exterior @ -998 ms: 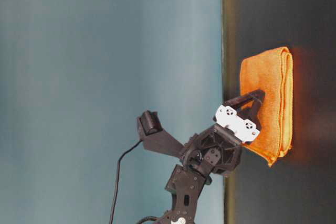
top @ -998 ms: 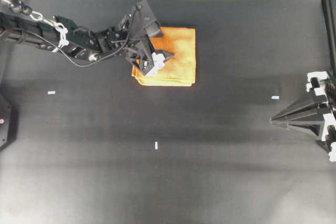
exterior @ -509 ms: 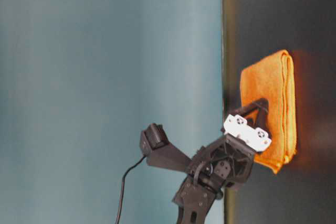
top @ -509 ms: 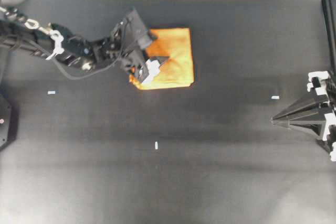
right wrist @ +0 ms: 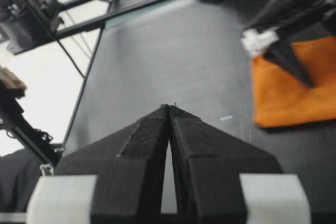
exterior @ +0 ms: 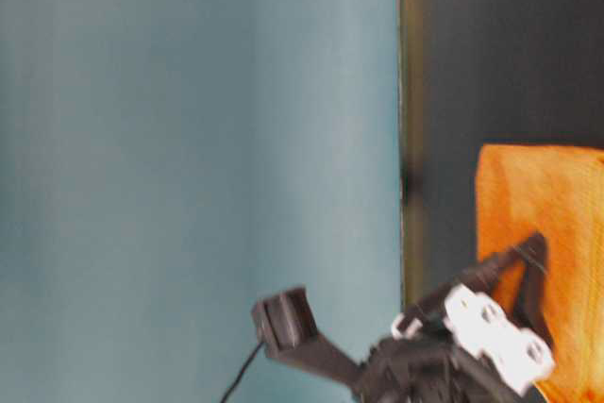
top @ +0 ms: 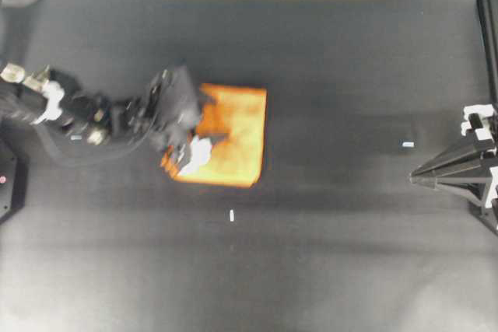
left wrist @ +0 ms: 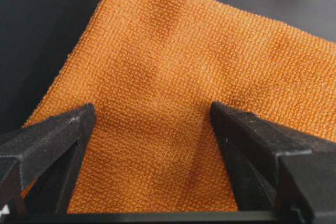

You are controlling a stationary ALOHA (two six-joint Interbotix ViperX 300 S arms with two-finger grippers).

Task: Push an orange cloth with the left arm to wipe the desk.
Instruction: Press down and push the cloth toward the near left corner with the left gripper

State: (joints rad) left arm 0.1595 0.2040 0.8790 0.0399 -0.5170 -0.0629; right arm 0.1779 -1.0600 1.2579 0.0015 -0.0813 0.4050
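the left pincer [left wrist: 152, 119] is held wide apart, tips pressed on the square folded orange microfibre cloth [top: 229, 145] lying under and ahead of it on the matte black worktop [top: 327, 254]; the right pincer [right wrist: 169, 109] is shut together, well apart.

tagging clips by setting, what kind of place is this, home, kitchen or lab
Most likely a robotics lab bench, not a home. Two black robot arms face each other over a bare black desk with small white tape marks, and the right wrist view shows metal framing around the rig.
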